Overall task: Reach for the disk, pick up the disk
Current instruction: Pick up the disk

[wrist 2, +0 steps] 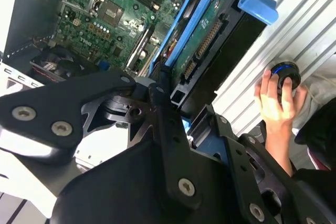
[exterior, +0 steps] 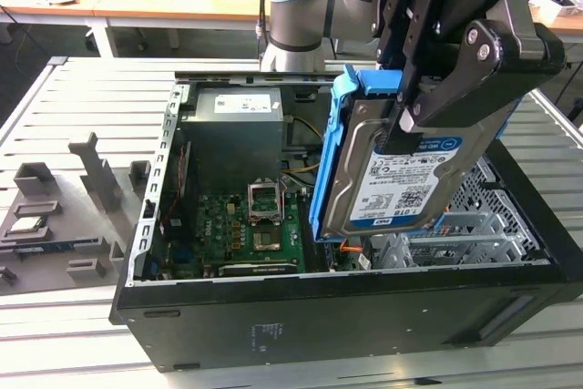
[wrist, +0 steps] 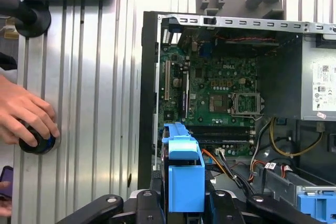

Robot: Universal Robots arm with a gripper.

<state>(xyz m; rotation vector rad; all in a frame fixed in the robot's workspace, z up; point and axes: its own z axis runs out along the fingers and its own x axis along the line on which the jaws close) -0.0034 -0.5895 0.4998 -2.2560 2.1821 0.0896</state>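
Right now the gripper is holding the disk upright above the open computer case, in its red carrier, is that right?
Not quite: the carrier is bright blue, not red, as the exterior view shows. The gripper does hold the disk upright above the open computer case.

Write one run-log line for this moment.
gripper: shut on disk | disk: lifted above open computer case | hand: on knob beside case
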